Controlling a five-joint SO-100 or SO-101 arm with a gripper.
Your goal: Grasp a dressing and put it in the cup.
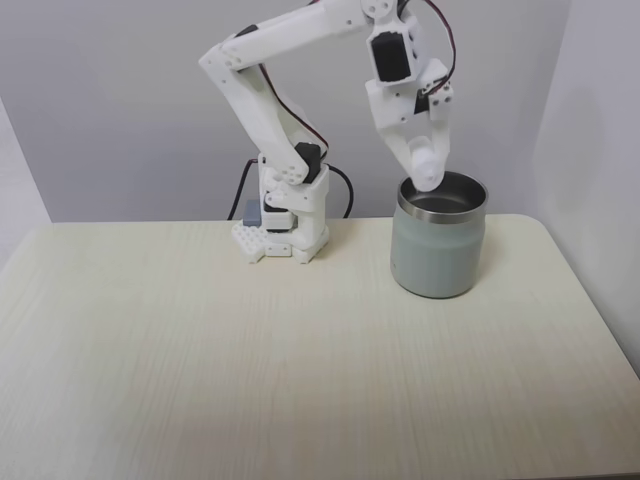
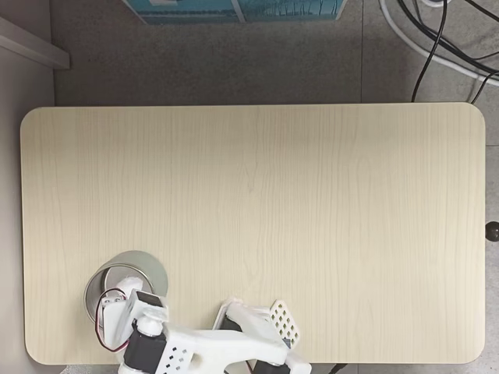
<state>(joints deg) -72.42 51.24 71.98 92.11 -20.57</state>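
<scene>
The cup (image 1: 437, 255), a squat grey-green tumbler with a shiny steel rim, stands on the table to the right of the arm's base; from above the cup (image 2: 153, 266) sits near the lower left corner. My white gripper (image 1: 428, 178) points down right at the cup's back rim. Its fingers are closed on a small white rounded roll, the dressing (image 1: 433, 160), which is hard to separate from the white fingers. In the top-down fixed view the gripper (image 2: 123, 287) reaches over the cup's mouth and covers part of it.
The arm's base (image 1: 285, 225) stands at the back edge of the pale wooden table (image 1: 250, 360), left of the cup. A grey wall is close behind. Cables (image 2: 437, 39) and a blue box (image 2: 234, 9) lie on the floor beyond the table.
</scene>
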